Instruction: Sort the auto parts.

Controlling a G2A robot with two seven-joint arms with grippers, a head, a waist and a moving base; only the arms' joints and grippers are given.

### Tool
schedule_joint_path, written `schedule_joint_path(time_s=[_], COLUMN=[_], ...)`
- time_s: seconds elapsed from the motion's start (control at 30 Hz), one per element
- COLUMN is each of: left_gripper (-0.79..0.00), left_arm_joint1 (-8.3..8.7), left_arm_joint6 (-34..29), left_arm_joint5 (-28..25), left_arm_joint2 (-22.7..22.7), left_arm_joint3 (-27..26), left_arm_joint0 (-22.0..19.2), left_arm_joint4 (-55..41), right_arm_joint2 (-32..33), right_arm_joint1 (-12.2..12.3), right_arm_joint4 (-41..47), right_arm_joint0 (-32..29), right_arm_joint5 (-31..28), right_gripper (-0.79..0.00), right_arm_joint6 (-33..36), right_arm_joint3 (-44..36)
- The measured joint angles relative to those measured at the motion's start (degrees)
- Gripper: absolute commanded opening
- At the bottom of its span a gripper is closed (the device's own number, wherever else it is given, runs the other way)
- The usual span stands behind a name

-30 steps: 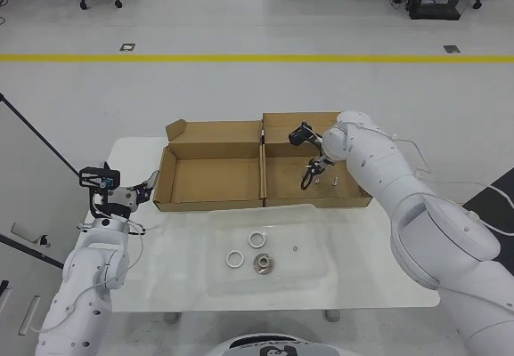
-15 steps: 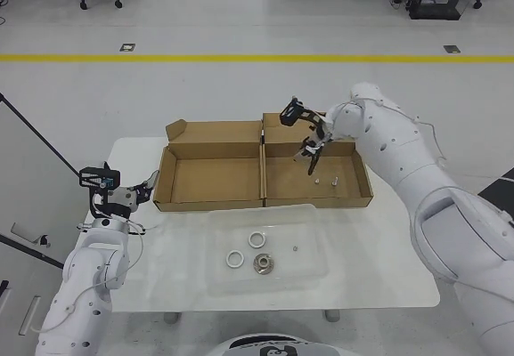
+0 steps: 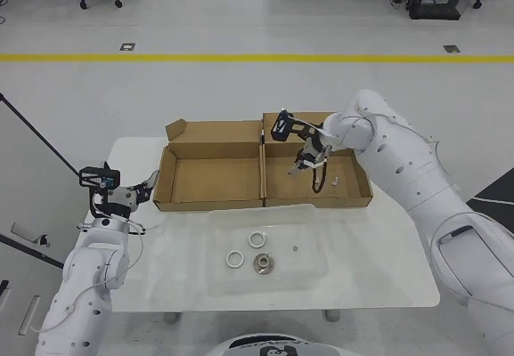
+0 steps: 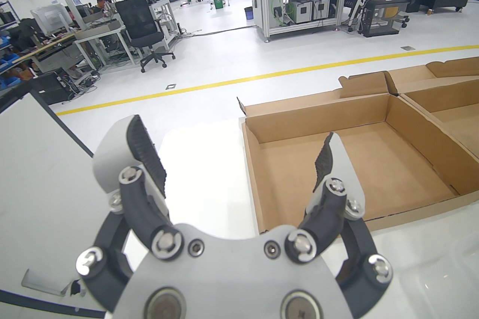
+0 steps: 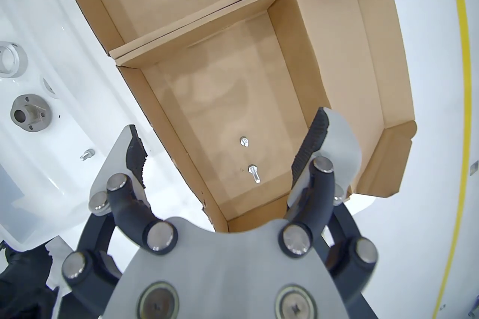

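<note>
Leftmost, the left gripper (image 4: 232, 133) hangs beside the left end of the left box (image 3: 212, 178), over the table's (image 3: 372, 258) left edge. Its fingers stand apart with nothing between them. This box is one of two open cardboard boxes set end to end along the far side of the table, their short walls touching.

Nearer the robot, in front of the boxes, lies one clear plastic tray (image 3: 303, 270). It holds four parts:
- Two white rings, one (image 3: 236, 259) on the near left and the other (image 3: 257, 238) just beyond it.
- One metal flange (image 3: 262, 262), just right of the nearer ring.
- One small bolt (image 3: 297, 248), alone and well to the right of the others.

The right box (image 3: 285, 185) holds two bolts, one (image 5: 244, 141) close beside the other (image 5: 254, 174) but not touching. Both lie on the box floor in its right half.

The right gripper (image 5: 227, 121) hovers above this box around its middle, pointing down. Its fingers are spread wide and grip nothing. From the right wrist view, both bolts lie on the floor below the gap between the fingers, clear of either pad.
</note>
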Motion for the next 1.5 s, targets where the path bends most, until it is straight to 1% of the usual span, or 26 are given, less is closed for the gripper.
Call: schedule_joint_path(time_s=[0.2,0.27,0.37,0.53,0.7,0.87,0.97,1.03,1.13,1.27,1.5], left_gripper=[0.000,0.000,0.000,0.000,0.000,0.000,0.000,0.000,0.000,0.000,0.000], left_arm_joint1=[0.00,0.00,0.00,0.00,0.00,0.00,0.00,0.00,0.00,0.00,0.00], left_arm_joint6=[0.0,0.0,0.0,0.0,0.0,0.0,0.0,0.0,0.0,0.0,0.0], left_arm_joint5=[0.0,0.0,0.0,0.0,0.0,0.0,0.0,0.0,0.0,0.0,0.0], left_arm_joint2=[0.0,0.0,0.0,0.0,0.0,0.0,0.0,0.0,0.0,0.0,0.0], left_arm_joint3=[0.0,0.0,0.0,0.0,0.0,0.0,0.0,0.0,0.0,0.0,0.0], left_arm_joint0=[0.0,0.0,0.0,0.0,0.0,0.0,0.0,0.0,0.0,0.0,0.0], left_arm_joint4=[0.0,0.0,0.0,0.0,0.0,0.0,0.0,0.0,0.0,0.0,0.0], right_arm_joint2=[-0.1,-0.7,-3.0,-10.1,-19.6,-28.0,-31.6,-32.7,-32.7,-32.7,-32.7], right_arm_joint1=[0.0,0.1,0.7,2.8,5.6,7.7,8.7,9.3,10.2,11.3,12.3], right_arm_joint4=[0.1,0.1,0.2,3.5,9.1,16.3,19.7,21.3,22.8,23.5,22.7], right_arm_joint0=[-0.2,-1.0,-1.4,1.0,6.8,12.9,15.4,16.2,15.5,13.1,9.2], right_arm_joint5=[-0.1,-0.3,0.5,3.4,7.9,10.5,11.2,11.4,11.7,11.6,11.8], right_gripper=[0.000,0.000,0.000,0.000,0.000,0.000,0.000,0.000,0.000,0.000,0.000], right_arm_joint6=[-0.1,-0.4,0.5,3.4,7.9,10.5,11.2,11.4,11.7,11.6,11.8], right_arm_joint3=[-0.2,-2.6,-8.2,-16.9,-22.9,-26.7,-28.1,-28.8,-30.0,-31.6,-33.6])
